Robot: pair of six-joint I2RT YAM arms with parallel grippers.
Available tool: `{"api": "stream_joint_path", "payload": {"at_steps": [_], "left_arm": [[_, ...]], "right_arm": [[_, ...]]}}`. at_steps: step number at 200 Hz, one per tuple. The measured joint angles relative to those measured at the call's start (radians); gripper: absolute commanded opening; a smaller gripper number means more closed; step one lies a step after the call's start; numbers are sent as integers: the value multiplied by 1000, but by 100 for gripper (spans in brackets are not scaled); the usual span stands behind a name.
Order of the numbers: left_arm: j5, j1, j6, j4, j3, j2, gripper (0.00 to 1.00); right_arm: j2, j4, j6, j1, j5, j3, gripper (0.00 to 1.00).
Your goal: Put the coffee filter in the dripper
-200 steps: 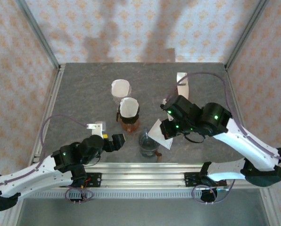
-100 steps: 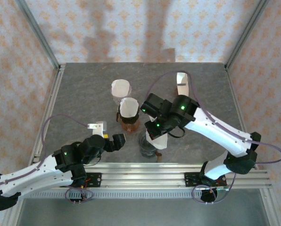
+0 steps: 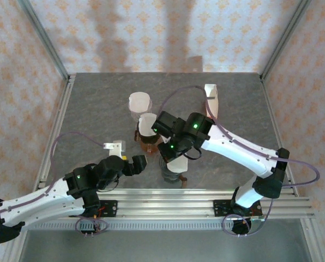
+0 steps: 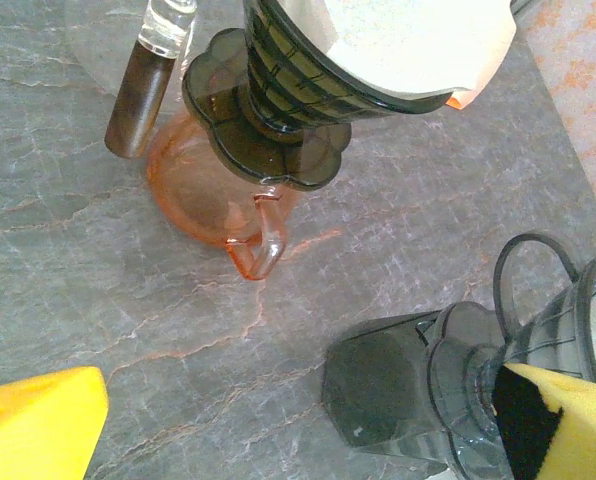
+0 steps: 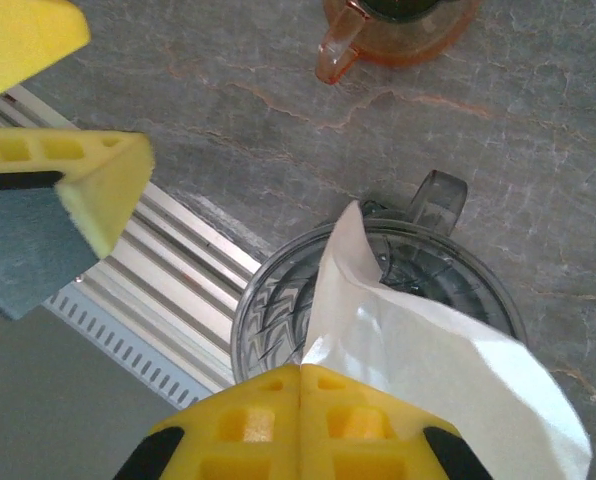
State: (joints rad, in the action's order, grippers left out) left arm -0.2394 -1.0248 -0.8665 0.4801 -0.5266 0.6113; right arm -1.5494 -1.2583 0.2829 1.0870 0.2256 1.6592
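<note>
Pinched shut on the white paper coffee filter (image 5: 428,350), the right claw (image 5: 300,385) held it over the clear ribbed dripper (image 5: 273,310) at the near edge of the grey surface (image 5: 578,150), the left claw (image 3: 134,162) gaping empty to the left; seemingly mid-insertion, the filter next needed lowering squarely before release.

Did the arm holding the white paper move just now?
Yes. In the top view the right gripper, shut on the paper filter, swung left: it was right of the clear dripper and now hangs over it, nearer the orange jug.
</note>
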Motion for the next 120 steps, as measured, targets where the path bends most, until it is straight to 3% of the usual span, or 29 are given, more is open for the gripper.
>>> {"api": "stream_joint_path", "payload": {"at_steps": [55,90,120], "left_arm": [[18,0,-6,-28,0,0,100],[26,0,-7,-38,0,0,100],[46,0,-4,-44,0,0,100]], "right_arm": [[0,87,11,0,7,-131,0],[4,122,17,0,7,-141,28],[51,143,38,0,6,-153,41]]}}
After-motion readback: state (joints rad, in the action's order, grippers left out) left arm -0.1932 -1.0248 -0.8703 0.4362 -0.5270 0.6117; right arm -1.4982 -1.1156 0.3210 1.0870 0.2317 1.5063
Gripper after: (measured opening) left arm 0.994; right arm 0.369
